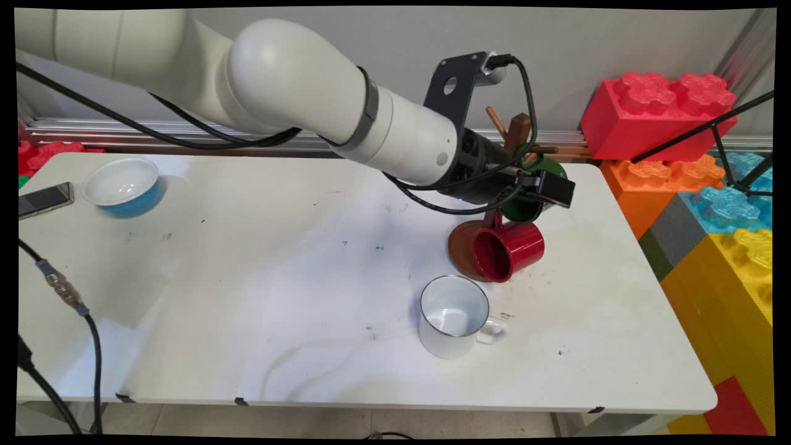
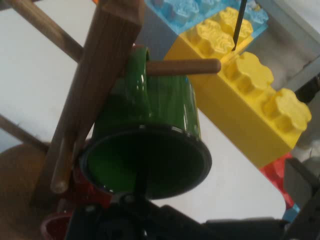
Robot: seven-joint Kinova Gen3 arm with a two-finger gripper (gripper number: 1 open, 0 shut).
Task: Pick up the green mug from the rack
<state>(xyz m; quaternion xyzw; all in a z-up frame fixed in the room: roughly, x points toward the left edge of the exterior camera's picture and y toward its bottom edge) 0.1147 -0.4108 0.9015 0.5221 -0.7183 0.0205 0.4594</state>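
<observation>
The gripper (image 1: 536, 193) is pressing in at the green mug (image 2: 150, 145), which is hanging by its handle on a peg of the wooden mug stand (image 2: 95, 95), near the tabletop's far right corner. The jaws are standing fully open. The red mug (image 1: 508, 250) is hanging lower on the same stand, over its round base. The white mug (image 1: 454, 315) is standing nearer the front edge, close in front of the stand. Any sideways push risks tipping the stand or shaking both mugs off their pegs.
</observation>
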